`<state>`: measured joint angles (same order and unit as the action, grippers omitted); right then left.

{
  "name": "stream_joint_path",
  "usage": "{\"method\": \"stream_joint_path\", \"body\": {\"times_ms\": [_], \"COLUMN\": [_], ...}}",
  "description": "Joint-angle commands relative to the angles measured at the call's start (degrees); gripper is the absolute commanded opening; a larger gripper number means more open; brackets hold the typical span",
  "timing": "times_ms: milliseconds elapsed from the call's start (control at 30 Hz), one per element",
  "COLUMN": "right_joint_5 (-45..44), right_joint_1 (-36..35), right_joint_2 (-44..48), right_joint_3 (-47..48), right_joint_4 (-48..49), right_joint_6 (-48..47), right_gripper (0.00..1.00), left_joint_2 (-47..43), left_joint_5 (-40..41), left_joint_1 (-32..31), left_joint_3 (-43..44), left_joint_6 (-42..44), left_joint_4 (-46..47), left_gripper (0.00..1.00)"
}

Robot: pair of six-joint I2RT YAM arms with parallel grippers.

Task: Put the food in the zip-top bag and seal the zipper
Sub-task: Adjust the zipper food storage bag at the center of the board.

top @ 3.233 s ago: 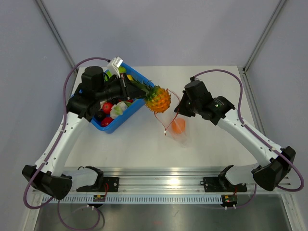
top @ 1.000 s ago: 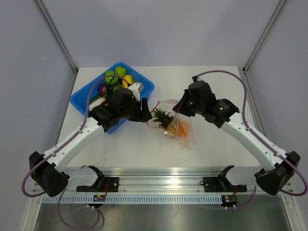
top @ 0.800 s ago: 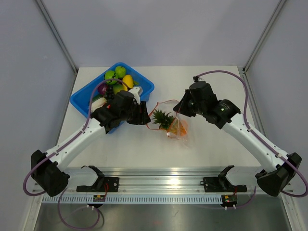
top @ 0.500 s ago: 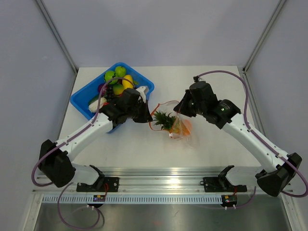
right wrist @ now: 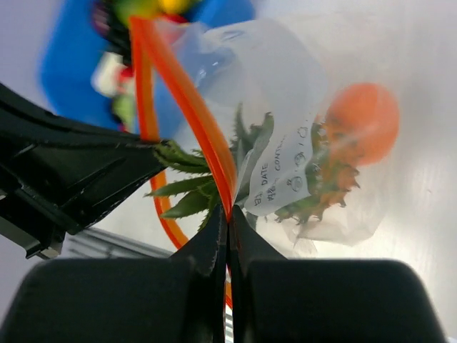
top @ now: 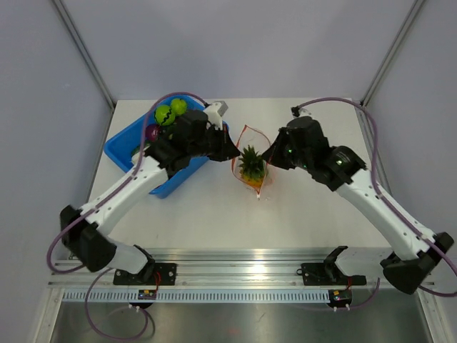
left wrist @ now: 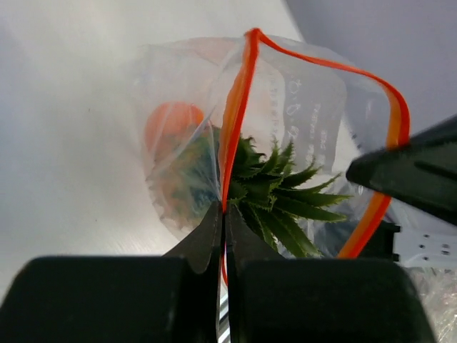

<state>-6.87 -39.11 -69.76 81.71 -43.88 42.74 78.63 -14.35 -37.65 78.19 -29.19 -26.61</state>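
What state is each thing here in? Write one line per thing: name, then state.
zip-top bag: mouth open, held at both sides.
zipper: unsealed, sides apart.
pineapple: inside the bag, leaves at the mouth.
orange: inside the bag, low down.
left gripper: shut on the zipper.
right gripper: shut on the zipper.
blue bin: holds green apples.

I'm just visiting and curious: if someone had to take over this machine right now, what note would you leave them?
Left gripper: jaws shut on the orange-red zipper strip of the clear plastic zip-top bag. Right gripper: jaws shut on the strip's other side, mouth open.
Done: leafy-topped toy pineapple and round orange toy fruit are in the bag.
To do: green toy apples and other pieces in the blue plastic bin; then seal.
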Motion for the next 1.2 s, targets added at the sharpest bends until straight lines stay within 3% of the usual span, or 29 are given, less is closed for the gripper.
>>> {"method": "stream_joint_path", "body": {"times_ms": [0,267,367,567,733,1000,1167], "right_joint_5": [-2.18,2.11,4.58,-1.20,-2.88,-3.94,-4.29], "right_joint_1": [-0.61,-0.61,-0.88,-0.88,-0.88,-0.88,-0.88], "right_joint_2": [-9.59,-6.80,-4.34,-2.66,-5.65,-2.95,2.78], "right_joint_3": [-4.19,0.54,1.43,-5.15,-12.71,3.61,-0.05], "right_joint_4": [-2.00,-0.42,2.73,3.81,2.66,0.10,5.29], "right_joint_6": [-1.17,-2.22,-2.40,-1.61,0.41,-4.33,-6.27], "right_gripper": [0.00,0.00,0.00,0.00,0.00,0.00,0.00], "left_joint_2": [11.35,7.69,6.89,12.33,8.47,4.88,-2.07], "left_joint_5": [-1.55,-0.33,-1.21,-5.68,-5.35,-7.98,-4.20], "left_joint_1": [-0.14,-0.50,-0.58,-2.51,-3.04,-3.13,-3.13], "left_joint_3": [-1.47,3.19,1.62,-1.90,-1.03,10.83,8.65], "left_joint_6": [0.36,3.26,2.47,0.63,0.89,1.07,1.76], "left_joint_4": [-1.16,-5.20,-2.84,-0.81,-0.45,-3.98,-1.95], "left_gripper": [0.00,0.00,0.00,0.00,0.00,0.00,0.00]}}
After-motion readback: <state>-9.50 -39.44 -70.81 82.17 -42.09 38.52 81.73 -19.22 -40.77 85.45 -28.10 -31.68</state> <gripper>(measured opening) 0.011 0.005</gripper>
